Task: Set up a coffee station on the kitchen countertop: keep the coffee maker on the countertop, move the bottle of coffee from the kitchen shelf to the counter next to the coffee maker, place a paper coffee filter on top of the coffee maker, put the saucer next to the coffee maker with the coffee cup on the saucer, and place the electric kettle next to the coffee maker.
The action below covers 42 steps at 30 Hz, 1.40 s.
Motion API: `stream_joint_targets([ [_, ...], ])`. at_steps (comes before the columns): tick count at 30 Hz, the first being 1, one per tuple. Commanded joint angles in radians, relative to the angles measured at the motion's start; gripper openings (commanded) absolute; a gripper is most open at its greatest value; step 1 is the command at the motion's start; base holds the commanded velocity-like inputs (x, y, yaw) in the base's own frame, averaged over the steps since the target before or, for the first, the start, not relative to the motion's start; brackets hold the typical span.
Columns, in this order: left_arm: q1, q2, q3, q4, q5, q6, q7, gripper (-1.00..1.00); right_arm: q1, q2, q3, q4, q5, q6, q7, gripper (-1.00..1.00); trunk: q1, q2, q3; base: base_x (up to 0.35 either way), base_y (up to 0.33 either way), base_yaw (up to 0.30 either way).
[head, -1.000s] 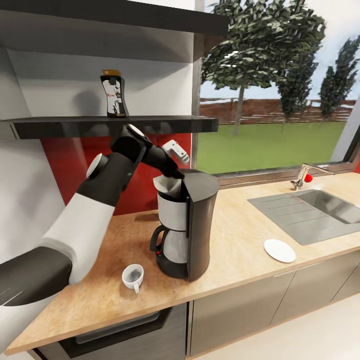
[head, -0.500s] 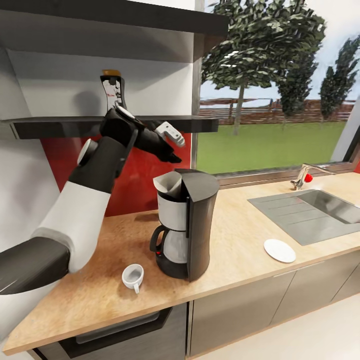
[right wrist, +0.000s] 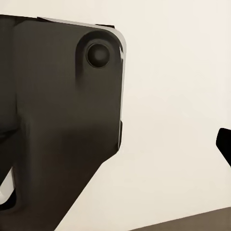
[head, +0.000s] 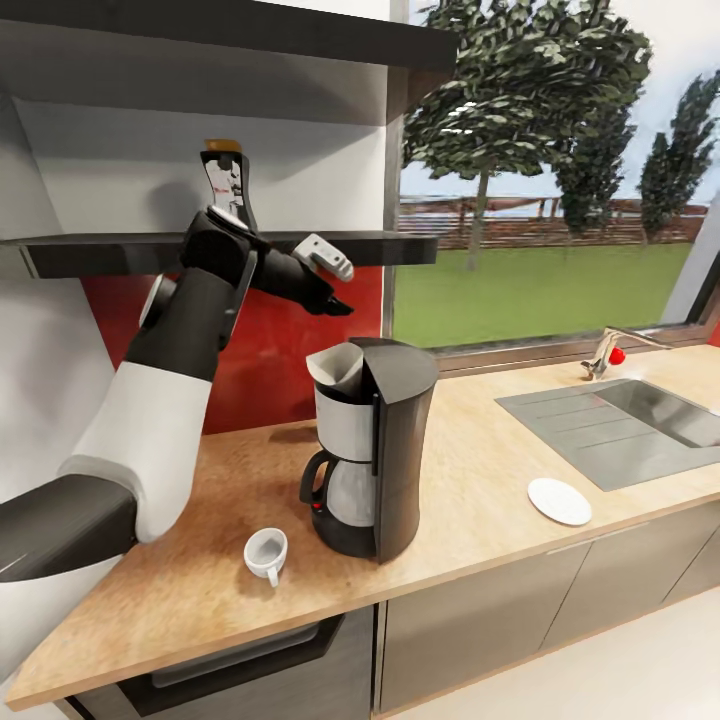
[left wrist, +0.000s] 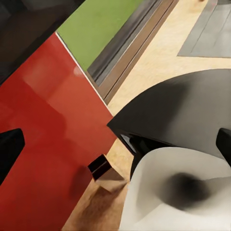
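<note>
Left hand [head: 335, 305]: raised in front of the red wall panel [head: 300, 340], just under the shelf [head: 330, 245], above and apart from the coffee maker [head: 390, 450]. Fingers spread wide in the left wrist view, nothing between them; released.

Right hand: one dark fingertip [right wrist: 225, 142] at the edge of the right wrist view against a pale surface; state cannot be told.

Paper coffee filter [head: 338, 368]: white cone, seated in the top of the coffee maker, open mouth up.

Bottle of coffee [head: 228, 185]: upright on the shelf, partly behind the left arm.

Coffee cup [head: 266, 553]: on the desk [head: 480, 480], just beside the coffee maker's base.

Saucer [head: 559, 500]: flat on the desk near the front edge, well apart from the cup, near the sink [head: 640, 420].
</note>
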Motion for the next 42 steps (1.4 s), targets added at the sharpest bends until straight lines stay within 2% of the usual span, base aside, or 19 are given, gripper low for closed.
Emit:
stream_joint_targets([
  [1, 0.0, 0.0, 0.001, -0.001, -0.01, 0.006, -0.008, 1.0, 0.0, 0.0, 0.0, -0.002, 0.007, 0.0, -0.005, 1.0, 0.001, -0.002, -0.002, 0.0, 0.0, 0.0],
  [38, 0.014, 0.006, 0.005, -0.002, -0.01, -0.002, 0.004, 1.0, 0.0, 0.0, -0.002, -0.003, 0.006, 0.0, -0.005, 1.0, 0.001, -0.002, -0.002, -0.001, 0.0, 0.0],
  [42, 0.016, 0.01, 0.015, -0.002, -0.01, -0.003, 0.004, 1.0, 0.0, 0.0, -0.002, -0.003, 0.006, 0.0, -0.005, 1.0, 0.001, -0.002, -0.002, -0.176, 0.0, 0.0],
])
